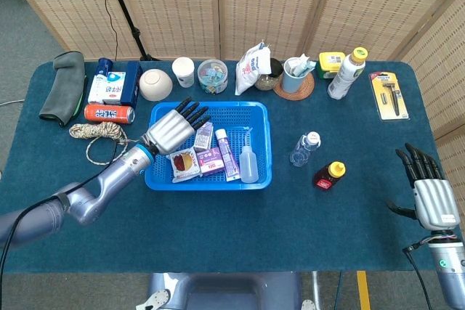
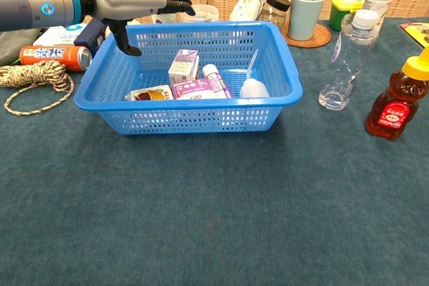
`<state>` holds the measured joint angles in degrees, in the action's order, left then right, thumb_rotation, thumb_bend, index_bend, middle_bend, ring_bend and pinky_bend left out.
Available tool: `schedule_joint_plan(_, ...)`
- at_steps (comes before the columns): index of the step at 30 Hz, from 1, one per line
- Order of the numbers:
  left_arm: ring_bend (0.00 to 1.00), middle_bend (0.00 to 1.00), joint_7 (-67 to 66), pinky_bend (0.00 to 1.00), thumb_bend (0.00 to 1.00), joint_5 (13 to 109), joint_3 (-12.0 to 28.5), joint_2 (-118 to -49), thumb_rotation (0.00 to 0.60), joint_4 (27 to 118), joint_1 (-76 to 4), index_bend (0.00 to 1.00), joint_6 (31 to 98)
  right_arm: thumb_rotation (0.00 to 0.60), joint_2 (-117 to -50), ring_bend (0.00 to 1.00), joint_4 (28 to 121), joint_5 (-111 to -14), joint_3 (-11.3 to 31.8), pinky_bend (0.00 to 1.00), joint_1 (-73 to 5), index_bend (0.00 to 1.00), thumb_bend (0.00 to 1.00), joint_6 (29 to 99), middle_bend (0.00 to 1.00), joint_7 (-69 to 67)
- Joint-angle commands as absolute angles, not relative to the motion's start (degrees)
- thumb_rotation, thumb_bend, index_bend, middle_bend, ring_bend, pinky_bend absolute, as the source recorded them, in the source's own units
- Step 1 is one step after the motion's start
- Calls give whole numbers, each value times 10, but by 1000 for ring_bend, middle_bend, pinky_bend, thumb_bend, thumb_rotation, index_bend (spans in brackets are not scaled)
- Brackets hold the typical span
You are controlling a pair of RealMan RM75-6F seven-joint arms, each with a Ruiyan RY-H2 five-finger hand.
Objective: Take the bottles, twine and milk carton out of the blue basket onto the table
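wicker screens behind blue worktop (image 1: 218, 230); left hand (image 1: 173, 128) over basket (image 1: 156, 179), right hand (image 1: 430, 197) aside, both with fingers apart, empty.

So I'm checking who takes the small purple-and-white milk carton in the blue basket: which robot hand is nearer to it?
Left. The left robot hand hovers over the blue basket just beside the milk carton; the right robot hand is far off at the table's right edge.

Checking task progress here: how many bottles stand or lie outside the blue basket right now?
3. A clear water bottle and a honey bottle stand right of the blue basket; a white yellow-capped bottle stands at the table's far edge. Others may hide behind clutter.
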<state>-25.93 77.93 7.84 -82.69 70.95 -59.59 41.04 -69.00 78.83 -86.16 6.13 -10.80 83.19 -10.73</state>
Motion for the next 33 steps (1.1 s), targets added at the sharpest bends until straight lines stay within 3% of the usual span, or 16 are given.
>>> schedule_joint_plan(1,0,0,-258,0,224,792,69,-845,600,688,-608,0,400,600,-691,0,787,-859,62,71,-108,0,0,831,0,-107)
schedule_joint_plan(27,0,0,-244,8,229,812,55,-1005,600,493,-681,0,339,600,-695,0,768,-838,72,71,-111,0,0,815,0,-115)
schedule_joint_plan(31,0,0,-236,123,260,817,57,-1014,600,484,-686,16,347,600,-695,0,765,-835,73,71,-111,0,0,812,0,-119)
schedule_joint_plan(33,56,38,-228,242,292,820,56,-1016,600,482,-687,180,351,600,-695,0,764,-835,73,71,-111,0,0,812,0,-120)
